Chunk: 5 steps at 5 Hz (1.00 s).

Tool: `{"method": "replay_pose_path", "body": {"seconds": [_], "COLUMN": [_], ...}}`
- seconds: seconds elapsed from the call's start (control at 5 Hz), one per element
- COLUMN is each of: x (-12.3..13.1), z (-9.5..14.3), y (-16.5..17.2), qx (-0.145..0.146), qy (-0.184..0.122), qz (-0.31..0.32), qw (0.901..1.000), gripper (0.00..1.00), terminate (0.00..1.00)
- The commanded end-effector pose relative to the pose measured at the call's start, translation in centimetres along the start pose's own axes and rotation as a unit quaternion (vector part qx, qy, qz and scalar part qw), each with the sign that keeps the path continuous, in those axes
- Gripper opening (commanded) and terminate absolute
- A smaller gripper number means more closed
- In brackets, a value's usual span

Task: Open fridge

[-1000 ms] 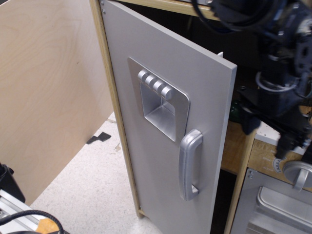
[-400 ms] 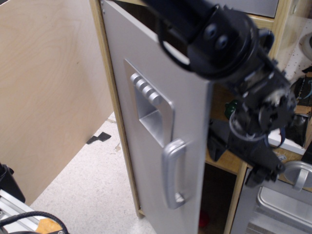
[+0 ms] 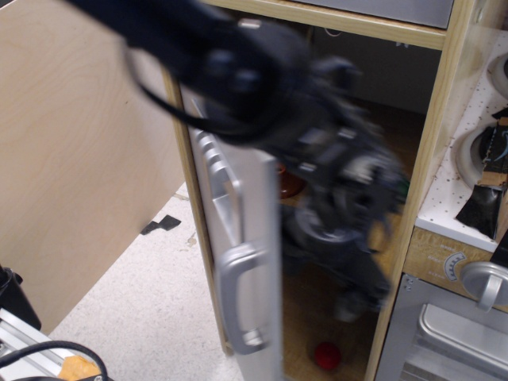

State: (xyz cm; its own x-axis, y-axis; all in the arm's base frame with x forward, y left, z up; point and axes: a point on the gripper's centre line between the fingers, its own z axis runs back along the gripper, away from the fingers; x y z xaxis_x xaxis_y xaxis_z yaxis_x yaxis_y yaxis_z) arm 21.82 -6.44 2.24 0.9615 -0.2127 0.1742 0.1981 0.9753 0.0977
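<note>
Since only one view is given, everything below is read from the observation.image cam. The fridge (image 3: 246,262) is seen at centre-left, a tall cabinet w/ light wood frame. Its grey door is swung well out, nearly edge-on to the cam, hinged on the left post. The silver vertical handle (image 3: 238,298) is seen low on the door face; the recessed dispenser panel (image 3: 218,186) is seen above it, foreshortened, buttons barely made out.

The black arm is stretched in from upper left, across the door's top edge and into the open interior. The gripper (image 3: 349,238) is heavily motion-blurred, located inside the cabinet opening, right of the door edge. Whether the claw is apart or together cannot be told; fingers cannot be resolved, and contact w/ the door cannot be judged.

A small red object (image 3: 326,355) is seen on the cabinet floor. At lower right, the oven door (image 3: 444,333) w/ round silver knob (image 3: 486,282) is seen. A plywood panel (image 3: 79,151) is stood at left.
</note>
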Motion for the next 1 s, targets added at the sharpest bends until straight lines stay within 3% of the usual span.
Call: {"method": "replay_pose_path", "body": {"seconds": [0.0, 0.4, 0.8], "x": [-2.0, -3.0, -2.6], "z": [1.9, -0.1, -0.4], "y": [6.1, 10.2, 13.1], "qx": [-0.026, -0.035, -0.011], "qy": [-0.013, -0.035, -0.016], "qz": [-0.008, -0.006, 0.011], "qw": [0.9996, 0.9987, 0.9997], "gripper": [1.00, 1.00, 1.00], "terminate": [0.00, 0.00, 0.00]}}
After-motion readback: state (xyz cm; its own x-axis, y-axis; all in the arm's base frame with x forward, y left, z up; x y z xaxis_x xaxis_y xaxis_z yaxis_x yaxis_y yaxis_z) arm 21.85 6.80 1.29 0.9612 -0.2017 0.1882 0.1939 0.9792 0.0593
